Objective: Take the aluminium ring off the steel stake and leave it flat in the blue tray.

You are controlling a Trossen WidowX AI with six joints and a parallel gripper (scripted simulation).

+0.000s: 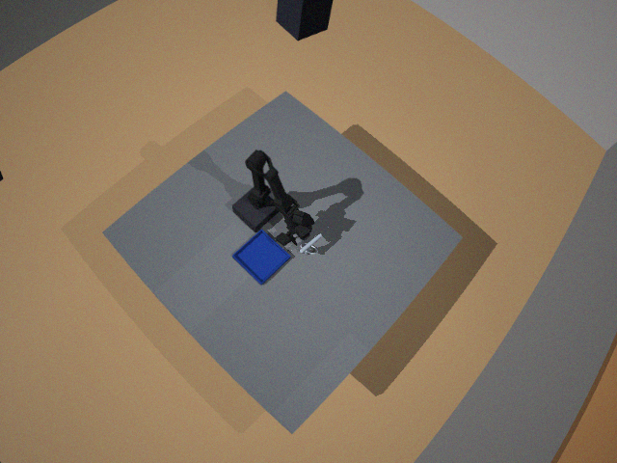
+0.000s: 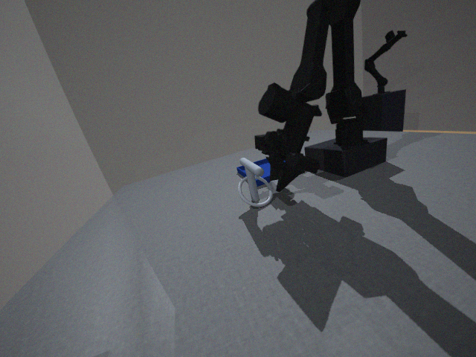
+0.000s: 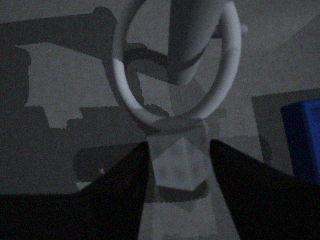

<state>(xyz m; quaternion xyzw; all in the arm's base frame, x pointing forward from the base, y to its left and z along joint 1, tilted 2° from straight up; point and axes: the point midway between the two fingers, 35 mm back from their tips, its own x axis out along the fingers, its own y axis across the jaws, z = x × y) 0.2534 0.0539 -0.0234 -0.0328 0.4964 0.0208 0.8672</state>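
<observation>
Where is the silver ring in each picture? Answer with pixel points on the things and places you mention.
Top: just right of centre, around the stake's foot.
Exterior: right of centre, mid-height, around the stake.
Wrist: upper middle, a big loop.
The ring [image 1: 312, 253] [image 2: 239, 192] [image 3: 119, 75] always shows near this landmark: the blue tray [image 1: 261, 257] [image 2: 264, 169] [image 3: 300, 140].

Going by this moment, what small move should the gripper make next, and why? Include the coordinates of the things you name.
Probably a small lift, keeping the ring [image 2: 272, 193] [image 3: 120, 75] clear of the stake [image 2: 252, 188] [image 3: 192, 35]. The gripper [image 2: 280, 189] [image 3: 179, 147] is shut on the ring's tab [image 3: 181, 165], while the ring encircles the stake's post, under the cross-bar [image 2: 251, 166] [image 1: 310, 243].
</observation>
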